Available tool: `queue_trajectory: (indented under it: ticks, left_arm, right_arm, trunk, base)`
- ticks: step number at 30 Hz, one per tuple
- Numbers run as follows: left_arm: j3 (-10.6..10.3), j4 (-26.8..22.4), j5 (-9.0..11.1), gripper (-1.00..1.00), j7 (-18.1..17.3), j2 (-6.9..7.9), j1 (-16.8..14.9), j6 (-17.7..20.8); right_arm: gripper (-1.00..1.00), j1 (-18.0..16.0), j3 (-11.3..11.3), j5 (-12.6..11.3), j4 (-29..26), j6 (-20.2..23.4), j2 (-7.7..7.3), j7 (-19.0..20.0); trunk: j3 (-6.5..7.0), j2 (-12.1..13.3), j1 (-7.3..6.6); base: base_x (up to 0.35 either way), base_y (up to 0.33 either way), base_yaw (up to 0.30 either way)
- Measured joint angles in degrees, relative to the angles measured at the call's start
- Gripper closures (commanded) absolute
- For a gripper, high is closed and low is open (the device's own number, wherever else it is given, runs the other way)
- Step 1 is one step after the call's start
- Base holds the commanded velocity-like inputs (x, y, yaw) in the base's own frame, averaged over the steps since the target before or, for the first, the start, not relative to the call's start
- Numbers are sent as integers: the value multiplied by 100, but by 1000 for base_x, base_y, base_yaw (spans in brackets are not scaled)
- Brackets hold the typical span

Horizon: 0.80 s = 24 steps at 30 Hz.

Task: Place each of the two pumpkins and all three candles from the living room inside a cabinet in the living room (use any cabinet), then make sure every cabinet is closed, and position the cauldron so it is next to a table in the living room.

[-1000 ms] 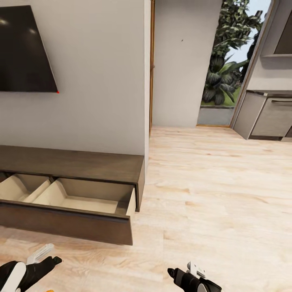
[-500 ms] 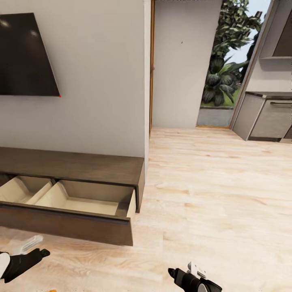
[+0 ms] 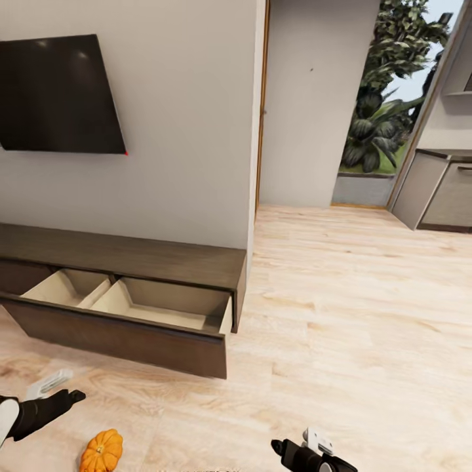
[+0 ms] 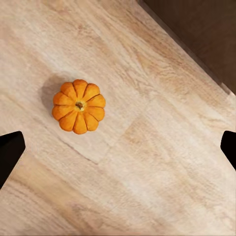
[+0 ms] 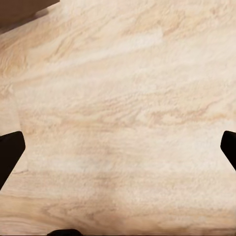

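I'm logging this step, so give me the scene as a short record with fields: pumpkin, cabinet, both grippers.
pumpkin: one pumpkin upright on the wood floor, not held
cabinet: low brown cabinet with its drawer pulled open, both compartments bare
left gripper: jaws wide apart, empty, pumpkin off to one side
right gripper: jaws wide apart, empty, over bare floor

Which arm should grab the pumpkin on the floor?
Left. The pumpkin lies on the floor under the open left gripper, by the left arm. The right gripper faces bare floor.
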Motion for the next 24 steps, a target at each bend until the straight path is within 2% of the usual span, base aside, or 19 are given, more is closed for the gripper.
queue_trajectory:
  ticks: [8, 12, 18, 20, 23, 24]
  left_arm:
    - [-1, -22, -29, -100, -3, 10, -1, -8]
    - [-7, 6, -49, -100, -7, 29, -2, -8]
    - [-2, 72, -52, -100, -100, 93, -3, -9]
    - [-7, 216, -43, -100, -482, 229, -2, -10]
    - [-61, 490, 18, -100, -1166, 579, -2, -10]
    - [-79, 556, 33, -100, -1301, 652, -1, -10]
  right_arm:
    - [-100, 1, 39, 28, 118, -66, 7, 0]
    - [-100, 1, 129, 31, 205, -234, 9, 0]
    - [-100, 0, 381, 20, 505, -616, 13, 0]
    - [-100, 0, 413, 22, 536, -648, 13, 0]
    - [-100, -1, 433, 28, 549, -661, 10, 0]
    - [-100, -1, 438, 28, 550, -662, 11, 0]
  trunk:
    - [-37, 0, 0]
    - [-62, 0, 0]
    - [-100, 0, -1]
    - [-113, 0, -1]
    - [-132, 0, 0]
    - [-139, 0, 0]
  base:
    - [-2, 0, 249]
    - [0, 0, 223]
    - [53, 0, 220]
    - [68, 0, 219]
    - [22, 0, 219]
    - [7, 0, 219]
